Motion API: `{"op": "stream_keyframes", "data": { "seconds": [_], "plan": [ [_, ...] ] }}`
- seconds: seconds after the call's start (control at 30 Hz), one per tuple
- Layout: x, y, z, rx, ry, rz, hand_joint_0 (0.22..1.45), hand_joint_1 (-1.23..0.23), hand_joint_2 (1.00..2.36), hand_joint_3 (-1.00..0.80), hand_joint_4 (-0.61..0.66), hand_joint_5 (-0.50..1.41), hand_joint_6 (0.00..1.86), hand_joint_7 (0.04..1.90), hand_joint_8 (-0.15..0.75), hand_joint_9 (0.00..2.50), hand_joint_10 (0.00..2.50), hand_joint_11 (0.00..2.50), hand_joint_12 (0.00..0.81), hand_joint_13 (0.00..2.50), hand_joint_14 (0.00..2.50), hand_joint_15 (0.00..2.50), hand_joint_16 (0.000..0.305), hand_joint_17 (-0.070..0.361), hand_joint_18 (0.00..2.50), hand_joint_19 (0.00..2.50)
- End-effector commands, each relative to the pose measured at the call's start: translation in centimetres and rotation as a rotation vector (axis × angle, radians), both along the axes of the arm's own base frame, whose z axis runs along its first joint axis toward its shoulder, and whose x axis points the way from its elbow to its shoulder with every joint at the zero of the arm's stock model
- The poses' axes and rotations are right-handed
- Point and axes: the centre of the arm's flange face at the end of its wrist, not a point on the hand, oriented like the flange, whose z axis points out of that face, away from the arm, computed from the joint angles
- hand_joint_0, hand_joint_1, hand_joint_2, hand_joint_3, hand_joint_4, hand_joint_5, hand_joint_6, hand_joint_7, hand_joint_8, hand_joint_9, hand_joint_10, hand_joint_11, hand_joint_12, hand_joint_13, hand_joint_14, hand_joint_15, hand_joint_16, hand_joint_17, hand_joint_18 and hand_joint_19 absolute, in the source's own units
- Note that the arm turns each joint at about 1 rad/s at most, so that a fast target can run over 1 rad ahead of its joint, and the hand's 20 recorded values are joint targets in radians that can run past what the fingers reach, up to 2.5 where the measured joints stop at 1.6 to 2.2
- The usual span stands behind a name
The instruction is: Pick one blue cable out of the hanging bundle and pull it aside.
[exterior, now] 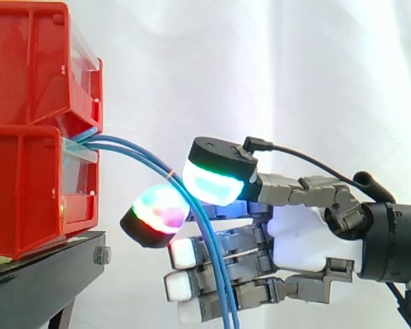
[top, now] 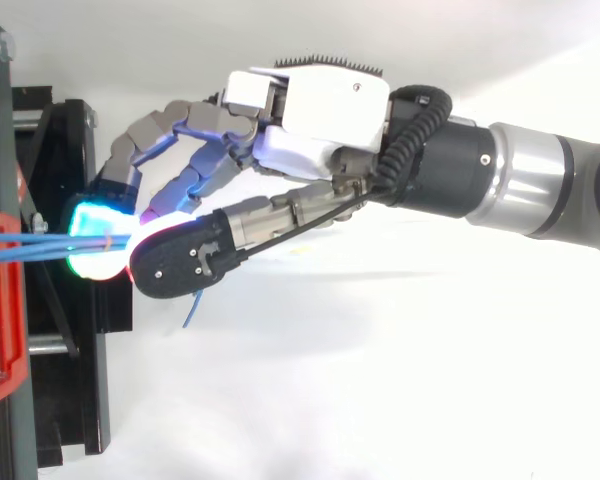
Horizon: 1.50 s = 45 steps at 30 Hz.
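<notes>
A bundle of thin blue cables (exterior: 133, 152) comes out between the two stacked red bins (exterior: 27, 103) and arcs down to the right. My hand (exterior: 301, 240) reaches in from the right at the bend. Its thumb pad (exterior: 216, 179), glowing green and cyan, lies above the cables, and one curled finger pad (exterior: 156, 214), glowing red and green, presses from below left. The cables run between these two pads; how many are in the pinch I cannot tell. The other fingers stay straighter beneath, behind the hanging strands (exterior: 222, 295). From above, the cables (top: 30, 248) lead into the pinch.
The bins rest on a black stand (exterior: 34, 281) at the left, with a white curtain behind. In the top view the stand (top: 70, 400) and a red bin edge (top: 8, 340) lie along the left side, and a loose blue cable end (top: 192, 310) hangs below the thumb.
</notes>
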Motion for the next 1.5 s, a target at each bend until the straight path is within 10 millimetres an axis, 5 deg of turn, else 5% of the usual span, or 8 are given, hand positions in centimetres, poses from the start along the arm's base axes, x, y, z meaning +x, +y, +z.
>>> {"op": "stream_keyframes", "data": {
  "seconds": [0.0, 0.27, 0.53, 0.8, 1.0, 1.47],
  "plan": [
    [-0.2, -0.5, 1.1, -0.019, 0.000, -0.008, 0.59, -0.68, 1.02, -0.21, 0.08, -0.15, 0.95, 0.78, 0.281, 0.96, 0.02, 0.54, 0.294, 0.85, 0.02, 0.49, 0.045, 0.102, 0.63, 0.43],
    [-0.7, -1.1, 2.5, -0.052, 0.023, -0.018, 0.64, -0.76, 1.00, 0.01, -0.14, -0.11, 0.95, 0.90, 0.316, 1.03, 0.02, 0.53, 0.329, 0.93, 0.02, 0.48, 0.056, 0.125, 0.74, 0.38],
    [-1.1, -1.3, 2.7, -0.055, 0.046, -0.019, 0.70, -0.82, 1.02, -0.08, -0.22, -0.14, 0.96, 0.97, 0.254, 0.97, 0.02, 0.57, 0.271, 0.88, 0.02, 0.52, 0.043, 0.097, 0.65, 0.43],
    [-1.2, -1.7, 2.8, -0.054, 0.052, -0.024, 0.75, -0.85, 1.00, -0.45, -0.16, -0.14, 0.97, 0.90, 0.235, 1.01, 0.02, 0.58, 0.258, 0.90, 0.02, 0.52, 0.042, 0.094, 0.67, 0.42],
    [-1.5, -1.9, 3.3, -0.060, 0.064, -0.022, 0.63, -0.76, 1.00, -0.50, -0.01, -0.12, 0.94, 0.85, 0.254, 1.05, 0.02, 0.57, 0.266, 0.93, 0.02, 0.53, 0.042, 0.094, 0.68, 0.44],
    [-1.6, -1.9, 3.1, -0.066, 0.072, -0.022, 0.57, -0.57, 1.00, -0.47, 0.03, -0.11, 0.90, 0.92, 0.270, 1.08, 0.02, 0.55, 0.289, 0.94, 0.02, 0.53, 0.045, 0.101, 0.70, 0.47]
  ]
}}
